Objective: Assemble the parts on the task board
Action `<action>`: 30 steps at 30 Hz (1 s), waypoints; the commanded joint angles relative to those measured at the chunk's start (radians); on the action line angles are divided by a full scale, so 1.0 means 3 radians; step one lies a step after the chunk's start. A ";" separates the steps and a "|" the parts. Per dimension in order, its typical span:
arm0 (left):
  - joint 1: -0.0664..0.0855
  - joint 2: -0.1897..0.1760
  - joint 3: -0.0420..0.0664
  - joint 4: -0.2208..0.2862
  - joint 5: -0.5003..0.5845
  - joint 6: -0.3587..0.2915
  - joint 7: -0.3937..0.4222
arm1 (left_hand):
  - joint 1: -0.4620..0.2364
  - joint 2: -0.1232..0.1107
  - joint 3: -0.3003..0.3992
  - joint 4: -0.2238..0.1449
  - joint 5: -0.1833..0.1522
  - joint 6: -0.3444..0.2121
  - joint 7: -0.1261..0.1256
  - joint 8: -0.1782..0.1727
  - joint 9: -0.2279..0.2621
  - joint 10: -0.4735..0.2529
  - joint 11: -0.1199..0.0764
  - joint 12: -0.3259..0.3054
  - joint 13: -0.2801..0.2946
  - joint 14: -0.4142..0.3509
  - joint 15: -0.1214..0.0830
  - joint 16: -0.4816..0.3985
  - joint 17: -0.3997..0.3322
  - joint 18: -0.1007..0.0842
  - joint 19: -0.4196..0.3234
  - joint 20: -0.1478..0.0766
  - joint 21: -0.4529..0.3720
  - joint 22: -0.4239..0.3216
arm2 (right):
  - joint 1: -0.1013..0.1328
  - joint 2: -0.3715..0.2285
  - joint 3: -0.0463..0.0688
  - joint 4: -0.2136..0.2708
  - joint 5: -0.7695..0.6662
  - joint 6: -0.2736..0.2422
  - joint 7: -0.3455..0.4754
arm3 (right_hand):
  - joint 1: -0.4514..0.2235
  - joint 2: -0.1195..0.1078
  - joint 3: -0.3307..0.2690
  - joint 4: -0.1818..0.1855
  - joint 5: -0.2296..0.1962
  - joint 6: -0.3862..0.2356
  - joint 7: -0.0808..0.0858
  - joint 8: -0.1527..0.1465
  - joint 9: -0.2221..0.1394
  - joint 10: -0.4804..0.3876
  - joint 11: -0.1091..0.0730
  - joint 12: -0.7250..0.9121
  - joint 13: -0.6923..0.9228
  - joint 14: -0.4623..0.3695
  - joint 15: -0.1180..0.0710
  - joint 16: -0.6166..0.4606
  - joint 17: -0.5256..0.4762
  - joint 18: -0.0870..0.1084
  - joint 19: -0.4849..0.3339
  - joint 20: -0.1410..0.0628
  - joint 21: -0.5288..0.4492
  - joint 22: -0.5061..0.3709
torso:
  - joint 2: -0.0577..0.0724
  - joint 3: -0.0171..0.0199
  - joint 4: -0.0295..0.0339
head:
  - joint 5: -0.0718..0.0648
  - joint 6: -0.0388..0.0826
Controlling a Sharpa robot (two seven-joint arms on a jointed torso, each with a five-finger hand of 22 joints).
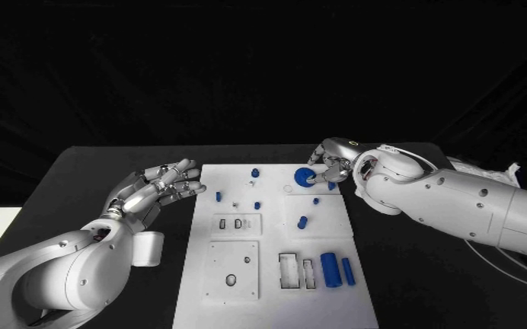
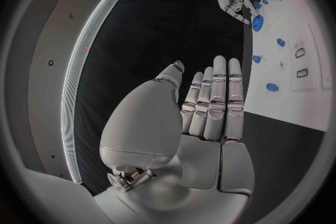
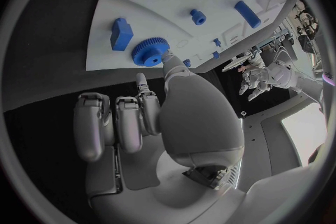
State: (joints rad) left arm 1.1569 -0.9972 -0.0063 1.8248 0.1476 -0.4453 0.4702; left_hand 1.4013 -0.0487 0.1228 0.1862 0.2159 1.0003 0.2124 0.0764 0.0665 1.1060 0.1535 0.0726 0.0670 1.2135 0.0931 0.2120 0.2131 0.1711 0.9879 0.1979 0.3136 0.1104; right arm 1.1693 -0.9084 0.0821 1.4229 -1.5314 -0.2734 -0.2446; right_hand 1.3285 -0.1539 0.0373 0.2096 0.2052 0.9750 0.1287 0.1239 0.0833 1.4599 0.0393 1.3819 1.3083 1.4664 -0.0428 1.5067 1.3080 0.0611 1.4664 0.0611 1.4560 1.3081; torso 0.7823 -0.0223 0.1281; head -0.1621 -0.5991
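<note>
Head view looks down on a black worktop [image 1: 99, 165] with the white task board [image 1: 275, 298] lying in its middle, long side running near to far. No brand, label or writing can be read on anything.

At the board's far right corner the right hand [image 1: 333, 167] reaches for a round blue gear [image 1: 305, 176]; in the right wrist view the gear [image 3: 149, 51] sits on the board with the thumb tip against its toothed rim, the other fingers curled in beside it. A blue block [image 3: 120, 33] lies just beside the gear there.

The left hand [image 1: 156, 190] hovers just off the board's left edge, holding nothing, fingers straight and apart; the left wrist view shows the flat palm and extended fingers [image 2: 219, 101] over the dark worktop.

The board carries several recesses: two small slots [image 1: 231, 224] on a raised square at the left, an oval hole [image 1: 231, 279] in the near left plate, and two upright rectangular pockets [image 1: 296, 270] nearer the right; I cannot tell what, if anything, is in them. Just right of the pockets lie a thick blue cylinder [image 1: 330, 269] and a thinner blue pin [image 1: 347, 270], side by side. Small blue pegs [image 1: 256, 171] stand scattered over the far half.
</note>
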 commanded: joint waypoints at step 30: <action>0.0003 0.0013 0.0003 -0.0023 -0.0042 0.0068 0.0002 | 0.0025 -0.0007 0.0005 -0.0020 0.0000 -0.0004 0.0005 -0.0021 -0.0003 -0.0020 -0.0002 -0.0018 -0.0003 -0.0019 0.0000 -0.0029 0.0008 0.0036 -0.0016 0.0019 -0.0016 -0.0008 | -0.0048 0.0110 0.0002 -0.0119 -0.0216 0.0059 0.0000 | 0.0065 0.0103 0.0041 -0.0012 -0.0013 0.0051 0.0001 0.0102 0.0018 0.0304 0.0011 0.0482 0.0755 0.0293 0.0038 0.0110 0.0585 -0.0079 0.0116 0.0033 0.0118 0.0279 | -0.0009 -0.0012 0.0007 | 0.0003 -0.0022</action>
State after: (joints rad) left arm 1.1568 -0.9952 -0.0063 1.8171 0.1416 -0.4442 0.4668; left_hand 1.4013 -0.0487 0.1228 0.1862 0.2159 1.0003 0.2124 0.0764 0.0665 1.1060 0.1534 0.0726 0.0671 1.2135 0.0930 0.2053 0.2145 0.1711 0.9842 0.2016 0.3136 0.1097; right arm 1.1566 -0.8769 0.0834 1.3884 -1.5784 -0.2636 -0.2433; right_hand 1.3471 -0.1310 0.0435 0.2042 0.2009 0.9824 0.1288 0.1506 0.0881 1.4598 0.0393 1.5213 1.3078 1.4663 -0.0358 1.5339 1.3076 0.0500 1.4663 0.0611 1.4855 1.3076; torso 0.7797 -0.0260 0.1298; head -0.1612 -0.6060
